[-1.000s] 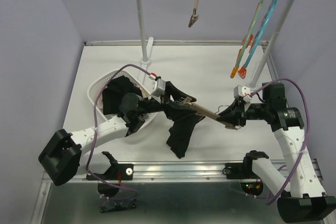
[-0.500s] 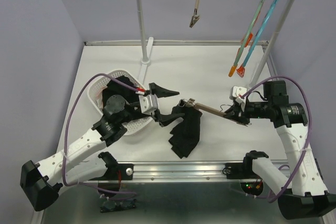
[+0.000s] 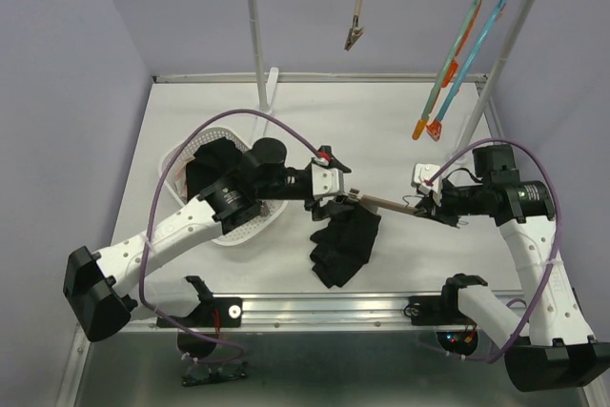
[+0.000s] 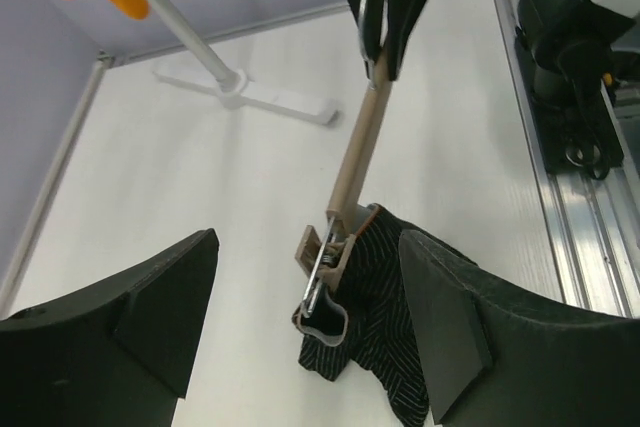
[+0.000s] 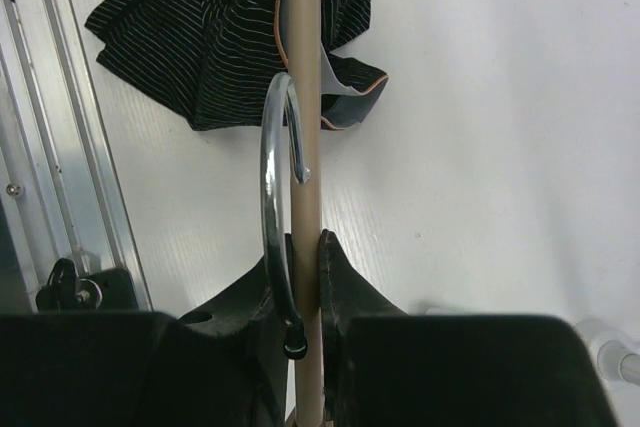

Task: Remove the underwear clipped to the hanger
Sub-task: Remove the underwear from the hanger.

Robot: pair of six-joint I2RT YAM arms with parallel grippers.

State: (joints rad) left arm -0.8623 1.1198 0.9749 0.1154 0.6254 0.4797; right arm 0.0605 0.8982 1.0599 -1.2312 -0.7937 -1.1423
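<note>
**Over the table [image 3: 400,121], one pincer grips the hanger [image 3: 386,203] and the other stands wide**

From above, the left pincer [image 3: 335,192] sits at the clip end of the hanger. The right pincer [image 3: 427,207] is at the other end. The hanger is a thin brown stick lying almost flat above the table. The underwear [image 3: 343,245] is black. It hangs from the clip, and most of it is in the air below the stick. This high view cannot show how wide the left pincer is.

The left wrist view can. Its two dark fingers [image 4: 150,317] stand far apart, one on each side of the clip [image 4: 325,277]. Neither finger touches the clip or the cloth. The clip bites the top edge of the underwear, and thin stripes show on the cloth there.

The right wrist view shows the right pincer shut tight on the stick, just beside the silver hook [image 5: 275,197]. The stripes and a thin orange hem show here too.

Only the view from above shows the white basket [image 3: 193,147] at the left, with dark clothes [image 3: 212,164] in it. The left arm [image 3: 181,226] reaches across it. That view also shows the rack [image 3: 255,26] at the back, with orange and blue hangers [image 3: 457,54] on its bar.

The underwear hangs near the metal rail [image 3: 324,307] at the front edge. Behind the stick, wide white table runs back to the rack foot [image 4: 270,102].
</note>
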